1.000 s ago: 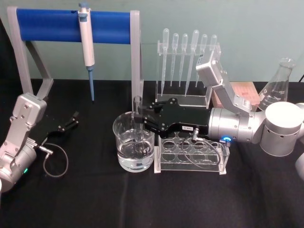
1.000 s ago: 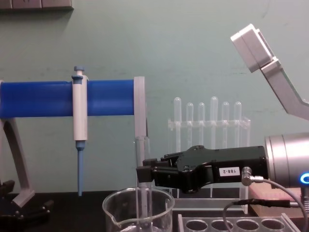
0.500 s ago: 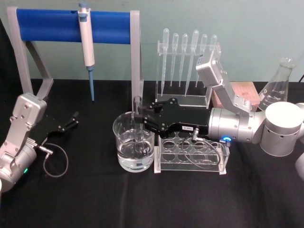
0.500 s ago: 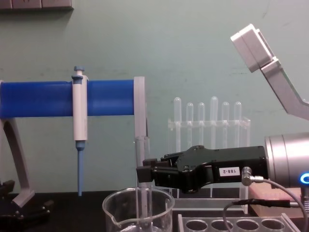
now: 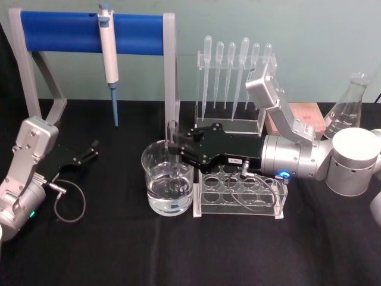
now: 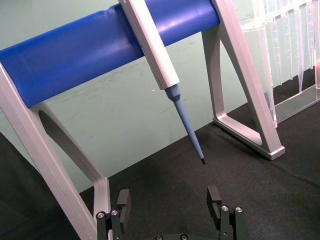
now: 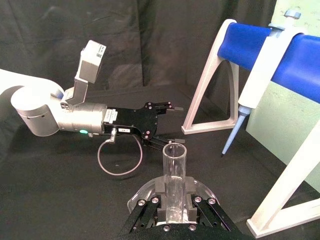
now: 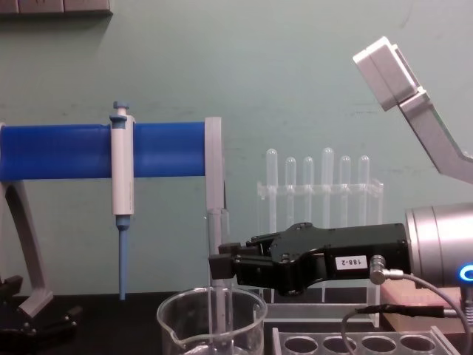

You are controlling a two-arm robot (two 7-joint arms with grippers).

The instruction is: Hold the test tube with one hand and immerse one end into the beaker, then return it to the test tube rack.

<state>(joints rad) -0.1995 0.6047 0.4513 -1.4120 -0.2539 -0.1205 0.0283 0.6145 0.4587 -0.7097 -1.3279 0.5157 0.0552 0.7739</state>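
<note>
- While the right gripper point(image 5: 173, 146) is clamped on the test tube point(image 5: 172, 127), the tube stands upright, with its open rim above the fingers and its lower part down inside the beaker point(image 5: 150, 179).
- In the chest view the gripper point(image 8: 218, 266) grips the tube point(image 8: 216, 229) around mid-length, just above the beaker's rim point(image 8: 177, 314).
- The beaker holds clear liquid. The tube's bottom end looks to reach it, but how deep it goes cannot be told.
- In the right wrist view the tube point(image 7: 174, 175) is pinched between both fingers, mouth open towards the camera.
- The test tube rack point(image 5: 238, 210) sits on the black tabletop point(image 5: 119, 250) just to the right of the beaker, under the right arm's wrist. Its visible holes are empty.
- The left gripper point(image 5: 90, 150) is parked low on the left side of the tabletop, well apart from the beaker. Its fingers are spread and hold nothing, as the left wrist view point(image 6: 169, 205) confirms.
- Behind: a pipette point(image 5: 108, 53) hangs from a blue-barred stand point(image 5: 59, 31), with plastic pipettes point(image 5: 235, 71) in a clear holder and a flask point(image 5: 348, 110) at far right.
</note>
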